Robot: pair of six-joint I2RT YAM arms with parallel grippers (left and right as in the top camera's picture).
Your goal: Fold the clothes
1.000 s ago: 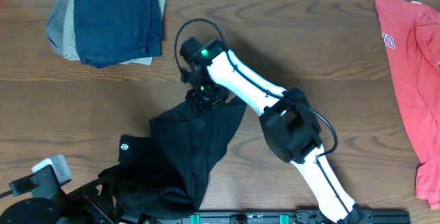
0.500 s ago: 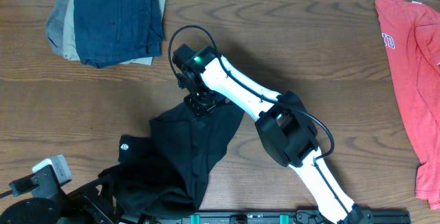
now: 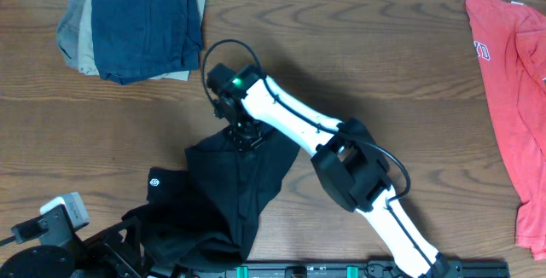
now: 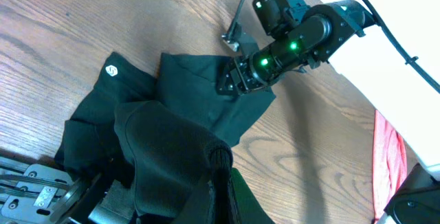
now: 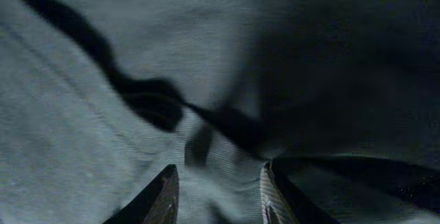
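Observation:
The black T-shirt (image 3: 230, 184) lies crumpled on the wooden table at front centre, with a small white round logo (image 3: 156, 179) on its left part. My right gripper (image 3: 243, 135) points down at the shirt's far edge. In the right wrist view its fingers (image 5: 216, 183) stand narrowly apart with a raised fold of the shirt (image 5: 103, 80) between them. In the left wrist view the shirt (image 4: 199, 93) drapes over my left gripper (image 4: 220, 183), which is shut on a bunch of the near edge. The right gripper (image 4: 234, 80) shows there too.
A stack of dark blue, tan and grey folded garments (image 3: 141, 26) sits at the back left. A red T-shirt (image 3: 512, 99) lies along the right edge and shows in the left wrist view (image 4: 385, 148). The left arm's base (image 3: 51, 227) is at the front left.
My right gripper has moved a little toward the front. The left arm has not moved.

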